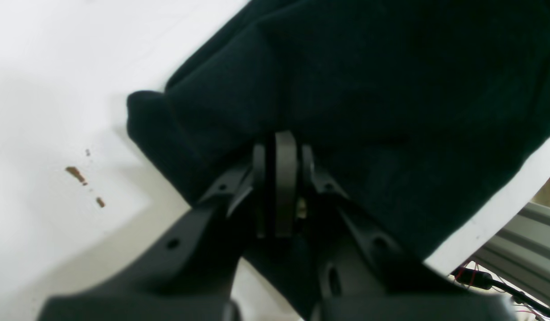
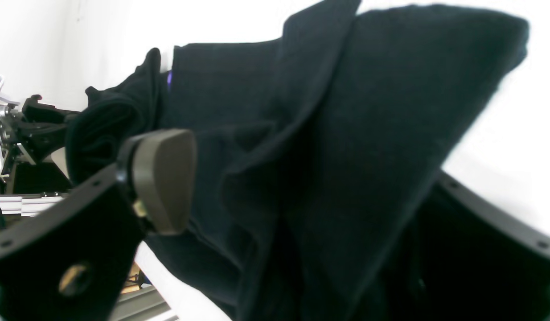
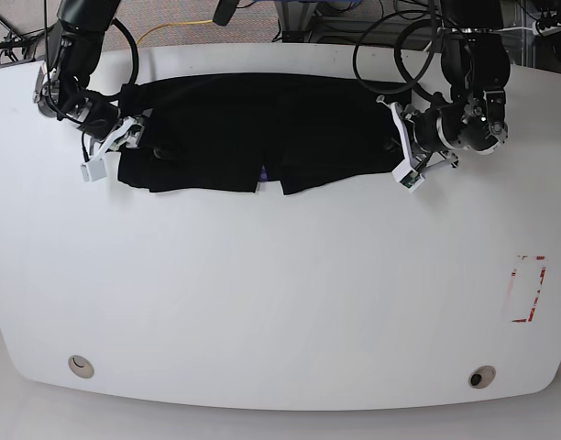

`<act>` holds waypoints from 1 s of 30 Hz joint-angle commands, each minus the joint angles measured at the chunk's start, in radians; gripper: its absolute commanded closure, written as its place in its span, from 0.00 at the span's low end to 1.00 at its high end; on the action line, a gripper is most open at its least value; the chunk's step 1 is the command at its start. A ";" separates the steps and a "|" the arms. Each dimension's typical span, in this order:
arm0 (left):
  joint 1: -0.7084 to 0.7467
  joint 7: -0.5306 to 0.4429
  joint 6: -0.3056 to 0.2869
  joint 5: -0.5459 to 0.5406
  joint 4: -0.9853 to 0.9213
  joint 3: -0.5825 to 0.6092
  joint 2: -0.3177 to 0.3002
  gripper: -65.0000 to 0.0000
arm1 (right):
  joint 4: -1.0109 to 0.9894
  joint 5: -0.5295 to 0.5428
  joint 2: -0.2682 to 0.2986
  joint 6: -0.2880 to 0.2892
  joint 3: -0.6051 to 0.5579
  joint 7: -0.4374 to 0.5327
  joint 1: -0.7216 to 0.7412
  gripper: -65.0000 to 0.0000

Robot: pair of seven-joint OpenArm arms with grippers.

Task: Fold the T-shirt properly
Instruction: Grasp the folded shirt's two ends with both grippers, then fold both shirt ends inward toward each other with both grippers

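White tabletop, glossy and largely bare, carries the T-shirt as a long black band across the twelve o'clock edge, a sliver of purple print showing at its lower hem. I judge the cloth soft, limp and light, prone to sag and bunch; it should be taken at the outer ends, where layers stack thick enough to pinch. My left gripper, at the three o'clock end of the band, has its pads pressed together on a fold of black fabric. My right gripper, at the nine o'clock end, stands spread wide, draped cloth lying between its jaws, one pad beside the fabric, nothing clamped
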 commanded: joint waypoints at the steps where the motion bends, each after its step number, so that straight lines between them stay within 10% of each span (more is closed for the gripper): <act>1: -0.008 0.006 -0.001 0.008 0.012 -0.003 -0.021 1.00 | 0.002 -0.046 0.006 -0.010 -0.007 -0.040 -0.008 0.34; 8: -0.009 0.006 -0.001 0.015 0.007 -0.001 -0.024 1.00 | 0.025 -0.047 0.006 -0.010 -0.037 -0.040 -0.008 1.00; 18: -0.031 0.007 -0.001 0.065 0.001 0.003 -0.018 1.00 | 0.304 -0.043 0.009 -0.158 -0.040 -0.047 -0.039 1.00; 30: -0.194 0.004 -0.001 0.133 -0.145 0.057 0.068 1.00 | 0.539 -0.040 0.014 -0.173 -0.047 -0.118 0.016 1.00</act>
